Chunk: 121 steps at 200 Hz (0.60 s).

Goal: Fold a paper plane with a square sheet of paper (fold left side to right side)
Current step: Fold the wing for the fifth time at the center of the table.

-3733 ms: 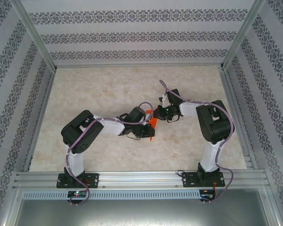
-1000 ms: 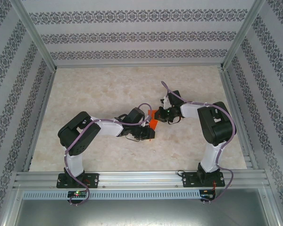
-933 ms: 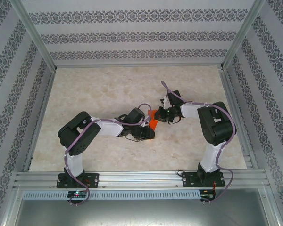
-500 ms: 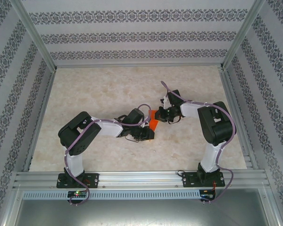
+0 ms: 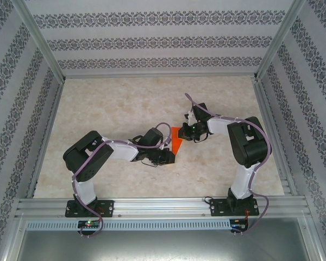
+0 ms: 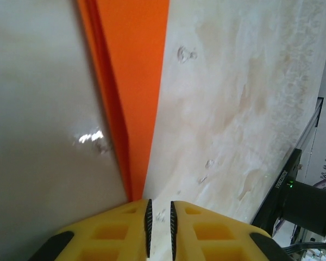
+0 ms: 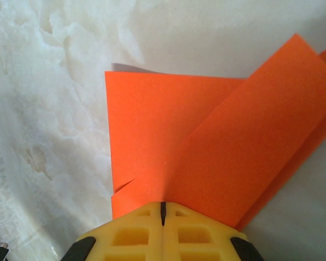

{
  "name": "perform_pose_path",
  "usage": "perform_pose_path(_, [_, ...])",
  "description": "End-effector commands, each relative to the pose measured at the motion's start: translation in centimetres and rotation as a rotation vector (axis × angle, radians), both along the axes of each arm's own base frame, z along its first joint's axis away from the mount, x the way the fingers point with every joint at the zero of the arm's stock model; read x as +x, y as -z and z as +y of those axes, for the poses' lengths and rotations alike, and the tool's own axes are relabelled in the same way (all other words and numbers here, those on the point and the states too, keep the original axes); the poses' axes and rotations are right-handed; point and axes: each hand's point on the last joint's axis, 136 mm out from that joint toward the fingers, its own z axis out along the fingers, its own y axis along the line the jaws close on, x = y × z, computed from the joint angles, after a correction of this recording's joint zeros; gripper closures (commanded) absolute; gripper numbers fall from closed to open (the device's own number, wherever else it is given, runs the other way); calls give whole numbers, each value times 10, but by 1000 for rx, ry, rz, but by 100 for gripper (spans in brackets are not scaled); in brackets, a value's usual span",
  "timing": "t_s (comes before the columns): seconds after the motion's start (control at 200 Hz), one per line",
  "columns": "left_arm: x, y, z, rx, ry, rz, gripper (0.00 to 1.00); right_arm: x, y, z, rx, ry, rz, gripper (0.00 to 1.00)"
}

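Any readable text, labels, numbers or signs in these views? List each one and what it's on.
White print on the black housing at the right edge of the left wrist view: too small and blurred to read.
Orange paper: plain, no markings.
Wallpaper: ornamental pattern, no text.
No text here can be read.

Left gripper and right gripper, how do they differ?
On the left gripper the jaws stand slightly apart, table showing between; on the right gripper they are pressed shut. The left gripper meets the narrow tip of the orange paper; the right gripper meets a broad folded part. Both are yellow.
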Motion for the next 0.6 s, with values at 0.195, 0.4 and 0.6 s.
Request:
perform_pose_path(0.195, [3,-46,2,-52,5,-41,80,-6,24,-12,-99,13,40,100])
perform_pose_path(0.4, [27,-42,-14,-37,37,-59,80,-8,23,-12,-97,10,39,100])
perform_pose_path(0.6, [39,-15,-15,25,11,-49,81,-9,21,-10,-91,7,34,100])
